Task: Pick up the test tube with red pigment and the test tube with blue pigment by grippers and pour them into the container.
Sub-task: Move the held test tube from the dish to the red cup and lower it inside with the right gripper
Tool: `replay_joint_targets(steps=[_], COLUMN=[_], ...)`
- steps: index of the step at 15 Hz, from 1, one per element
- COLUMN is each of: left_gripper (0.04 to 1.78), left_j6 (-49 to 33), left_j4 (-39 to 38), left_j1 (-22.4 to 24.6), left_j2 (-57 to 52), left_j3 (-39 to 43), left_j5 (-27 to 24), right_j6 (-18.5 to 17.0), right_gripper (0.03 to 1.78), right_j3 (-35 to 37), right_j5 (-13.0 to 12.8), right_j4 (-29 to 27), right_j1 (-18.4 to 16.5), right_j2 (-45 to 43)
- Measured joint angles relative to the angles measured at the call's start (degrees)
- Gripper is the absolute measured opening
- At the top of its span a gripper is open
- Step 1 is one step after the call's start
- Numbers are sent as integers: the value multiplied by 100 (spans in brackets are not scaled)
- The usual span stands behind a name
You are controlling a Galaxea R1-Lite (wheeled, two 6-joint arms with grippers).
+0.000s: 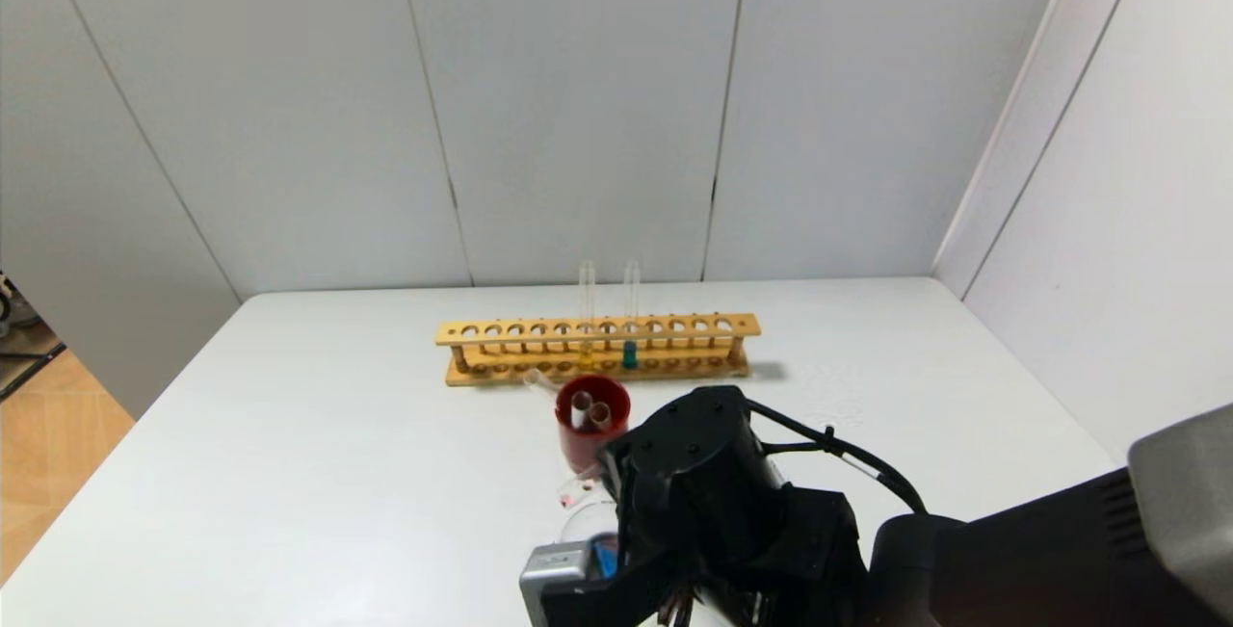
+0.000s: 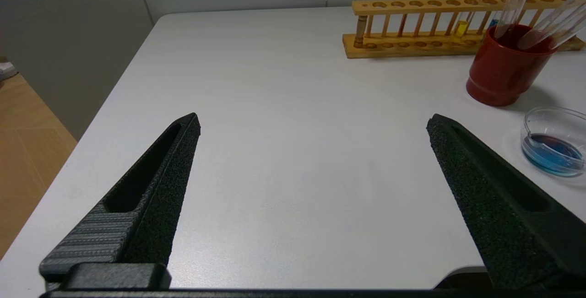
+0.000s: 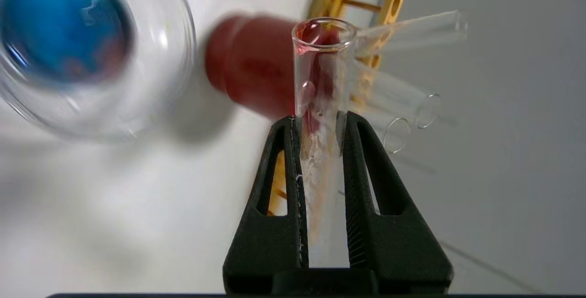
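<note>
One test tube with red pigment [image 3: 320,83] is pinched by the right gripper [image 3: 320,124] beside the container [image 3: 87,46]; the left gripper [image 2: 313,126] is held spread wide.

Right arm [image 1: 1011,560]: bulky matte black housing, rounded wrist block with several small screws on its top face. Black cable loops from the wrist block back along the arm, tied with a small clip. Grey panel at the far right edge of the head view. Small grey block at the front end of the wrist.

Right gripper [image 3: 320,121]: two flat black fingers, triangular, each with a triangular cut-out, ribbed inner faces, rough printed texture.

Left gripper [image 2: 313,124]: two long black tapering fingers [image 2: 155,188], grainy surface, a slot-shaped recess along each, ridged grey-black section near the base, black crossbar behind.
</note>
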State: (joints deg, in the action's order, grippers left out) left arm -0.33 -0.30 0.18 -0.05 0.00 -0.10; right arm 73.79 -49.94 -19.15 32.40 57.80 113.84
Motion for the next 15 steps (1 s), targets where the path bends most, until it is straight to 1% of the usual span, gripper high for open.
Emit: replay_joint_targets(steps=[2, 3, 5, 6, 7, 8, 9, 10, 12, 13, 14, 15], left_gripper=[175, 175, 175, 175, 175, 175, 175, 175, 175, 175, 175, 175], left_j6=[0, 0, -2, -5, -2, -9, -2, -2, 0, 0, 0, -5], left_j4=[0, 0, -2, 0, 0, 0, -2, -2, -2, 0, 0, 0], left_j1=[0, 0, 0, 2, 2, 0, 0, -2, 0, 0, 2, 2], left_j2=[0, 0, 0, 0, 0, 0, 0, 0, 0, 0, 0, 0], left_j3=[0, 0, 0, 0, 0, 0, 0, 0, 0, 0, 0, 0], left_j5=[0, 0, 0, 0, 2, 0, 0, 2, 2, 0, 0, -1], right_j6=[-1164, -1840, -3127, -3783, -4320, -4771, -5174, -5480, -5954, -6178, -6451, -6749], right_gripper=[32, 32, 32, 32, 32, 32, 32, 32, 32, 32, 32, 32], right_j3=[102, 149, 212, 251, 321, 419, 540, 656, 817, 855, 874, 879], right_j5=[350, 477, 571, 562, 555, 551, 542, 529, 513, 510, 507, 501], right_j4=[41, 69, 327, 662, 1070, 1517, 2030, 2523, 3504, 3868, 4116, 4233], right_j1=[2, 2, -9, -50, -124, -226, -358, -502, -909, -1100, -1237, -1353], right_j2=[-160, -254, -428, -512, -579, -639, -692, -733, -780, -791, -796, -797])
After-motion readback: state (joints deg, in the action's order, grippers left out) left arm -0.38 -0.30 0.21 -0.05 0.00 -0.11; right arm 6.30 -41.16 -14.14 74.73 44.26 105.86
